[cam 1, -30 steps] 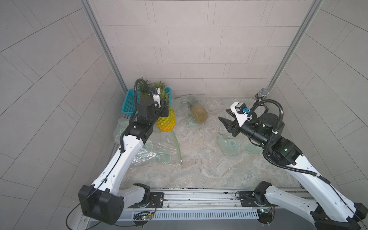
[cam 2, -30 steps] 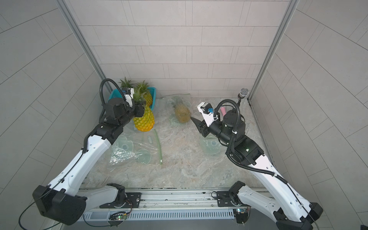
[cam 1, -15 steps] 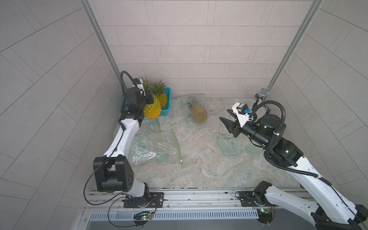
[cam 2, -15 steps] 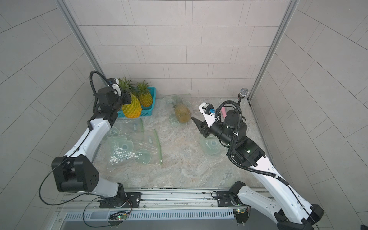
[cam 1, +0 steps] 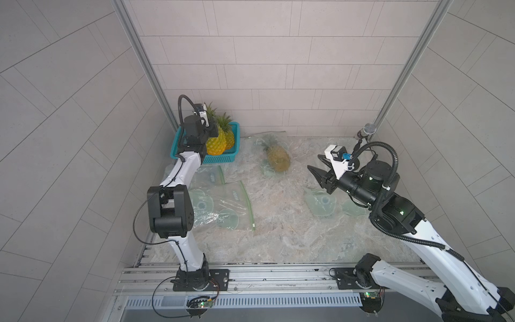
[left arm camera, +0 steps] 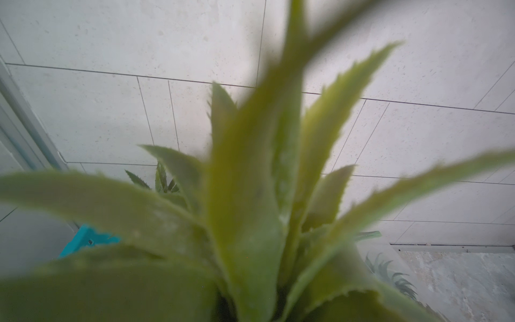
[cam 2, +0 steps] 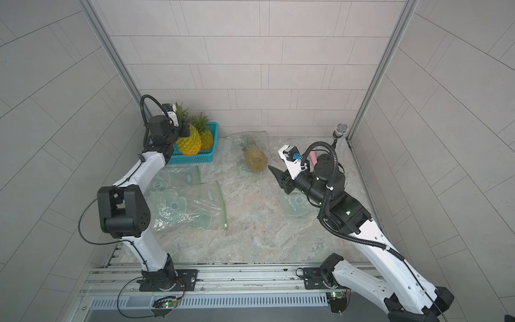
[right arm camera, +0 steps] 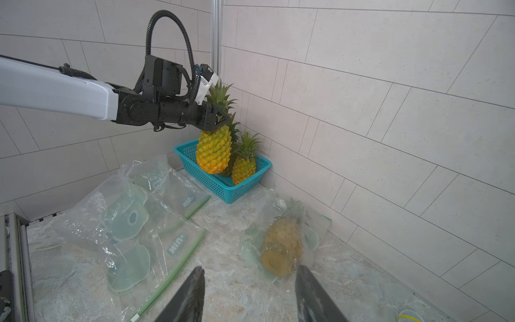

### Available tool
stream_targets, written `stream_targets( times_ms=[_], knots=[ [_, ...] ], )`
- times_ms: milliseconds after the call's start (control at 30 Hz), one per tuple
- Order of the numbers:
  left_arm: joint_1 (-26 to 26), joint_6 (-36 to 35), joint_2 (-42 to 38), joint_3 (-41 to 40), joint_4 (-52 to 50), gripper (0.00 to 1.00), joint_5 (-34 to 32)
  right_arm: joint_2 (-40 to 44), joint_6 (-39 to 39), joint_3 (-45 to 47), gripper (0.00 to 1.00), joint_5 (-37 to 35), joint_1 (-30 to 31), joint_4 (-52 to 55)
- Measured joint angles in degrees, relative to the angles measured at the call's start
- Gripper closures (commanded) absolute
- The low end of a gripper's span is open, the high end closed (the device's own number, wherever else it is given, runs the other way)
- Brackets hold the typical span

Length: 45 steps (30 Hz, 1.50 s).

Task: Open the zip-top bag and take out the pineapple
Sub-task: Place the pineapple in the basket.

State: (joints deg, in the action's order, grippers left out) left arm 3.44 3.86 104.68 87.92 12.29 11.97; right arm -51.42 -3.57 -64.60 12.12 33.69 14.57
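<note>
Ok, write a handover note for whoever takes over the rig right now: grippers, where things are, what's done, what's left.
Left gripper: shut on a pineapple at its top, holding it over the blue basket.
Right gripper: open and empty, above the table, pointed at the bagged pineapple.
Things: a second pineapple stands in the basket; empty bags lie flat near the left arm.
Done: the held pineapple is out of a bag.
Left: probably lower it into the basket, then open the bag near the back wall and take that pineapple out.
</note>
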Motion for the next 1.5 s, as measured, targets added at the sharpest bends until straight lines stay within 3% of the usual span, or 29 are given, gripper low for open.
stream_targets(
  times_ms=[867,1500],
  knots=[
    [2.05,-2.34,11.74,2.43,10.56,0.88,1.70,-1.40,-0.44,-1.18,0.46,-0.76,-0.11,2.40],
    [2.21,0.61,12.11,-10.40,25.75,0.87,0.44,-1.44,0.85,-0.28,0.45,-0.09,-0.11,2.32]
  ],
)
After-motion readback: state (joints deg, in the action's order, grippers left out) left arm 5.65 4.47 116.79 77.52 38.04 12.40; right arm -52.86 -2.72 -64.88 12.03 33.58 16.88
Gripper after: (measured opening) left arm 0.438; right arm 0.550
